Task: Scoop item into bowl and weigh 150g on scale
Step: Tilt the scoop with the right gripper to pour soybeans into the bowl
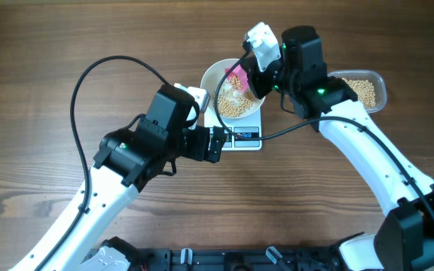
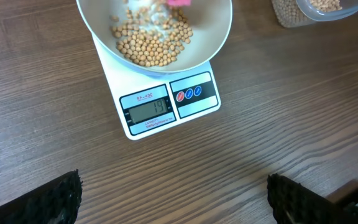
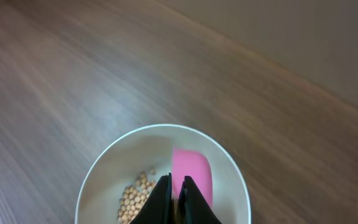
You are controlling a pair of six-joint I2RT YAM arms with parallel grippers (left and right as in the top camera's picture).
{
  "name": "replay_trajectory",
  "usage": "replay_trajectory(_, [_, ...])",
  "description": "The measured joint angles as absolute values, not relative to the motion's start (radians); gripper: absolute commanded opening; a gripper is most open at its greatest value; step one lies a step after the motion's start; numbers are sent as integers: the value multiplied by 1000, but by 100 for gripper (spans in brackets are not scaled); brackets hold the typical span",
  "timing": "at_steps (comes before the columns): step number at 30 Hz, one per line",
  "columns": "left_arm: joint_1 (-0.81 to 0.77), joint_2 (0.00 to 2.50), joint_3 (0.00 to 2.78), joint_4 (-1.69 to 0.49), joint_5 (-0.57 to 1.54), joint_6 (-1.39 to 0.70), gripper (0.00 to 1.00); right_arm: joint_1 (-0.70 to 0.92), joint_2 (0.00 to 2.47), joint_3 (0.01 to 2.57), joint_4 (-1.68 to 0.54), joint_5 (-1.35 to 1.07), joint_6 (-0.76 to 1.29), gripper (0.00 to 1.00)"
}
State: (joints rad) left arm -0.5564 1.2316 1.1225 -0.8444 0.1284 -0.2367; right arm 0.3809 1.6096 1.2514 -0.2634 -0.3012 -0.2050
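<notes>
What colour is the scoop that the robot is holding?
Pink. The scoop shows best in the right wrist view, against the white bowl.

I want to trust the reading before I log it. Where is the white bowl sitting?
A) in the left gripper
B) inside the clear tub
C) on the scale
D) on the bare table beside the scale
C: the bowl of beans rests on the scale, with the display showing just below its rim.

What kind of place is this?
Probably a robot test bench rather than a kitchen: two robot arms work at a wooden table, weighing beans in a bowl on a kitchen scale.
</notes>
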Motion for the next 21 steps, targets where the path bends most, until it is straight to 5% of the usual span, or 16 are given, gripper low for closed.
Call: replay_trajectory(21, [-556, 1232, 1122, -844, 128, -237, 100, 390, 1597, 1251, -229, -301, -334, 4])
